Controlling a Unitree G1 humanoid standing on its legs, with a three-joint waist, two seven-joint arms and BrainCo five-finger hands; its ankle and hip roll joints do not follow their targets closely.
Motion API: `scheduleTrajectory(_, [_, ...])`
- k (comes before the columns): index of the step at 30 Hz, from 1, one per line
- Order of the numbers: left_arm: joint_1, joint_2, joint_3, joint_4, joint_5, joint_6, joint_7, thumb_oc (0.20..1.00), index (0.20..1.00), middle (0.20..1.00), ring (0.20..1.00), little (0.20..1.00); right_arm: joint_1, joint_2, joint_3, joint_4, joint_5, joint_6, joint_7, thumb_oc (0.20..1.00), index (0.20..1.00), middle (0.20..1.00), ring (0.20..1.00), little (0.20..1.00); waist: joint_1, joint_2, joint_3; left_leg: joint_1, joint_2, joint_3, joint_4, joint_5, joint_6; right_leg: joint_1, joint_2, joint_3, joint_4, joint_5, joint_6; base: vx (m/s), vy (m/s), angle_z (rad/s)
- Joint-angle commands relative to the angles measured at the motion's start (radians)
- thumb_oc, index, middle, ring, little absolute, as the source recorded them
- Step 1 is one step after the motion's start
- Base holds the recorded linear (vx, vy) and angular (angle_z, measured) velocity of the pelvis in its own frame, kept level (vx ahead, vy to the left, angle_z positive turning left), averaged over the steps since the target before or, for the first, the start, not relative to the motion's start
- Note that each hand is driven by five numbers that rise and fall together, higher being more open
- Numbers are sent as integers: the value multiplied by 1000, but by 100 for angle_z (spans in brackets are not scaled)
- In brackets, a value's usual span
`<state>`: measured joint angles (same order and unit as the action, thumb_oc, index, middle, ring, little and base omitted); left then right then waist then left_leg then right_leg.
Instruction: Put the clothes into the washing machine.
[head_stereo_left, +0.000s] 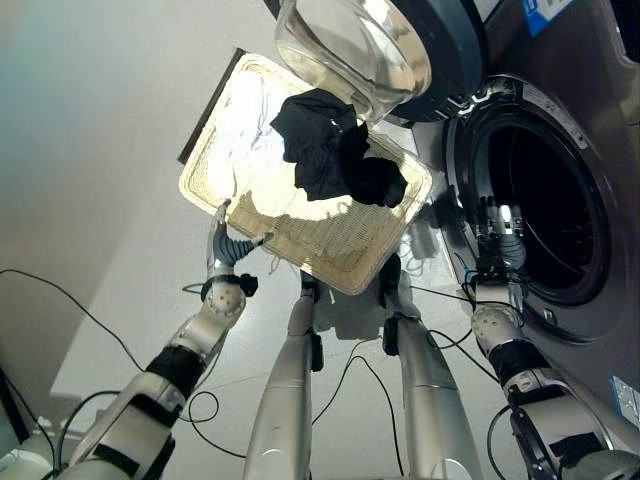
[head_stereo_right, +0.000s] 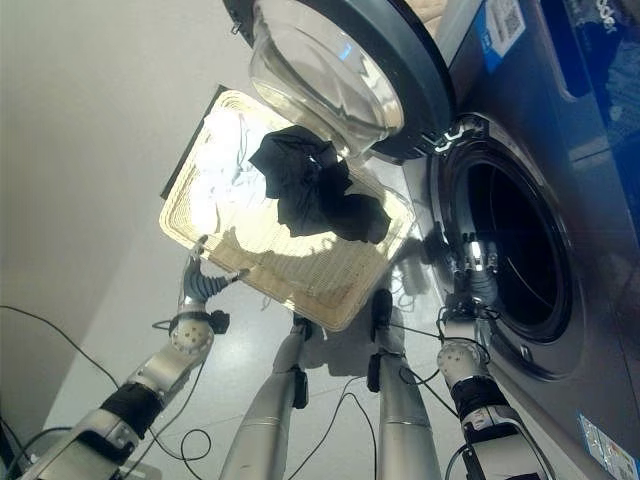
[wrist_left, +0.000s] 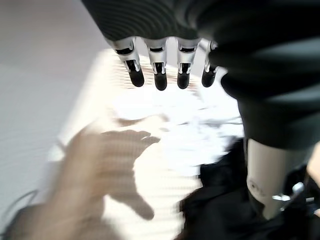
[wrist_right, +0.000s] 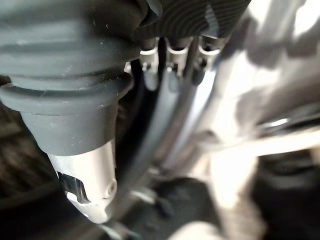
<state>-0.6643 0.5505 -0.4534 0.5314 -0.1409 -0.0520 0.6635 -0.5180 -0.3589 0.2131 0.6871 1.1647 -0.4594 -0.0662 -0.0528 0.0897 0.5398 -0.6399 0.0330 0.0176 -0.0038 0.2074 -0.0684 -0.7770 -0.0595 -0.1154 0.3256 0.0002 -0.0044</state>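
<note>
A robot stood before an open washing machine (head_stereo_left: 560, 200) with clothes in a basket (head_stereo_left: 330, 255).
The dark clothes (head_stereo_left: 335, 155) lay heaped there, soft and light, best pinched at a raised fold; the left hand (head_stereo_left: 228, 245) and right hand (head_stereo_left: 497, 235) had relaxed, empty fingers.

A crumpled black cloth garment (head_stereo_left: 335, 155) lay bunched in the upper centre, on the far right part of a pale woven rectangular basket (head_stereo_left: 300, 240), beside white clothes (head_stereo_right: 225, 160); the dark grey front-loading washing machine (head_stereo_left: 590, 190) stood at right, its round glass door (head_stereo_left: 370, 50) swung open
</note>
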Motion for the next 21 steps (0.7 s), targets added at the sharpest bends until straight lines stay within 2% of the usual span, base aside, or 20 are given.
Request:
scheduleTrajectory(1, [-19,38,5,27,103,61,28,1000,1000,1000,1000,1000,62,-7,22,-75,-183,8,-67,1000,1000,1000,1000,1000,-7,-57,-20,-15,-44,73,80,-77,-2,63,48,-7,-131,86,78,12,75,-13])
scheduleTrajectory(4, [-120,35,-50,79,173,147,-16,1000,1000,1000,1000,1000,69,18,97,-79,-254,41,-64,1000,1000,1000,1000,1000,-28,-74,-20,-22,-42,92,89,-81,-4,57,48,0,-145,96,79,-2,67,-9])
scheduleTrajectory(5, [-121,35,-51,79,173,147,-16,1000,1000,1000,1000,1000,69,18,96,-79,-254,41,-65,1000,1000,1000,1000,1000,-28,-74,-20,-23,-42,92,90,-82,-4,57,49,0,-145,96,79,0,52,-11])
scheduleTrajectory(6, [-162,28,-75,99,202,190,-35,1000,1000,1000,1000,1000,65,28,127,-79,-277,51,-69,1000,1000,1000,1000,1000,-36,-84,-20,-26,-42,100,93,-84,-5,54,48,2,-153,102,80,0,28,-15])
scheduleTrajectory(8, [-182,20,-91,120,219,202,-46,1000,1000,1000,1000,1000,64,37,144,-78,-273,60,-66,1000,1000,1000,1000,1000,-40,-89,-20,-25,-41,107,92,-85,-6,54,48,2,-160,106,81,1,41,-17])
scheduleTrajectory(10, [-219,-3,-119,160,259,241,-51,1000,1000,1000,1000,1000,72,58,176,-77,-248,72,-54,1000,1000,1000,1000,1000,-51,-103,-20,-27,-38,121,95,-88,-8,51,50,4,-162,107,82,4,44,-10])
scheduleTrajectory(13, [-239,-20,-130,197,289,253,-46,1000,1000,1000,1000,1000,82,70,194,-78,-235,77,-42,1000,1000,1000,1000,1000,-60,-114,-20,-33,-37,133,103,-92,-8,44,52,5,-161,109,82,8,25,-8])
scheduleTrajectory(17, [-280,-46,-151,276,327,276,-15,1000,1000,1000,1000,1000,106,85,223,-84,-222,103,-16,1000,1000,1000,1000,1000,-81,-137,-20,-44,-36,155,128,-104,-13,34,52,10,-164,116,82,19,19,-11])
scheduleTrajectory(19, [-324,-51,-172,333,354,329,21,1000,1000,1000,1000,1000,123,86,252,-99,-231,122,-4,1000,1000,1000,1000,1000,-101,-159,-20,-61,-36,170,154,-116,-15,17,51,16,-172,127,83,33,5,-7])
scheduleTrajectory(21, [-346,-49,-183,368,346,319,38,1000,1000,1000,1000,1000,133,85,269,-105,-229,129,8,1000,1000,1000,1000,1000,-111,-172,-20,-72,-36,176,173,-122,-16,8,51,20,-173,133,83,28,-2,-10])
